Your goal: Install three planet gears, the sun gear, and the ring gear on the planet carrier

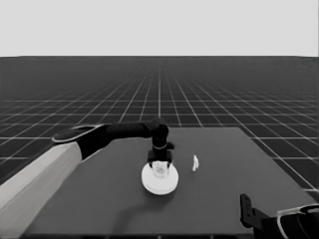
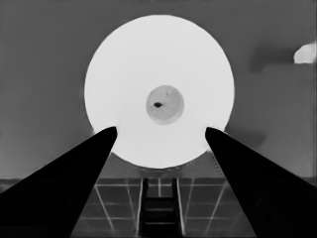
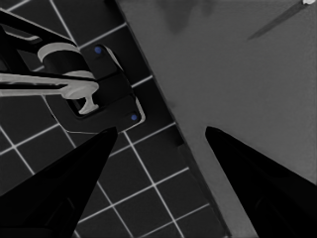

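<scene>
The left gripper [image 1: 159, 166] hangs spread open directly over the larger round part [image 2: 159, 91] at mid-table, fingertips over its face.

The larger round part [image 1: 160, 181], a thick white disc, lies flat near the middle of the dark surface [image 1: 214, 199]. Seen from the left wrist, the larger round part [image 2: 159, 89] shows a smooth bright top face with a small grey raised middle and a tiny dark centre hole. It appears to rest on something that gives a stepped white rim beneath it; what lies under it cannot be told.
</scene>
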Robot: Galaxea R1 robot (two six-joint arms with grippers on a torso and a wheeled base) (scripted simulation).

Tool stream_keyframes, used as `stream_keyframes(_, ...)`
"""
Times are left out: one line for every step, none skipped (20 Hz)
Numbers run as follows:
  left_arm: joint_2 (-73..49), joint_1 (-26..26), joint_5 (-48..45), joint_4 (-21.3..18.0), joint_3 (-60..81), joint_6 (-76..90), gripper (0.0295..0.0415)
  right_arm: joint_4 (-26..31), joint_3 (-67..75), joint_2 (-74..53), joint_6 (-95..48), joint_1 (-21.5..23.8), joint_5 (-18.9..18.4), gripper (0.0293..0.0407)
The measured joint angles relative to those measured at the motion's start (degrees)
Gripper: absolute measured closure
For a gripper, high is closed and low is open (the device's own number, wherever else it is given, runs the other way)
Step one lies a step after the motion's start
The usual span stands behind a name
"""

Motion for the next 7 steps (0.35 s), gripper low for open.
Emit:
stream_keyframes(0.0, 0.0, 0.0, 0.0, 0.0, -0.2, 0.0326, 0.0, 0.0, 0.0, 0.0, 0.0, 0.0, 0.0315)
stream_keyframes(0.0, 0.0, 0.0, -0.1, 0.0, -0.3, 0.0326, 0.0, 0.0, 0.0, 0.0, 0.0, 0.0, 0.0315)
stream_keyframes(-15.3, -5.0, -19.9, 3.8, 25.4, 27.3, 0.0302, 23.7, -12.6, 15.7, 26.6, 18.2, -16.9, 0.0303)
stream_keyframes(-38.1, -10.5, -32.1, 6.1, 45.0, 54.8, 0.0297, 32.2, -31.4, 30.1, 37.1, 26.1, -18.4, 0.0308)
stream_keyframes(-54.0, -13.7, -39.3, 7.4, 56.2, 72.7, 0.0309, 34.4, -45.8, 37.8, 39.2, 27.3, -19.0, 0.0311)
stream_keyframes(-62.9, -15.5, -43.5, 8.2, 63.0, 83.3, 0.0318, 35.4, -55.7, 42.5, 39.4, 27.5, -19.5, 0.0314)
stream_keyframes(-68.0, -16.5, -45.9, 8.7, 67.0, 89.5, 0.0322, 35.9, -62.4, 45.6, 39.1, 27.5, -19.8, 0.0315)
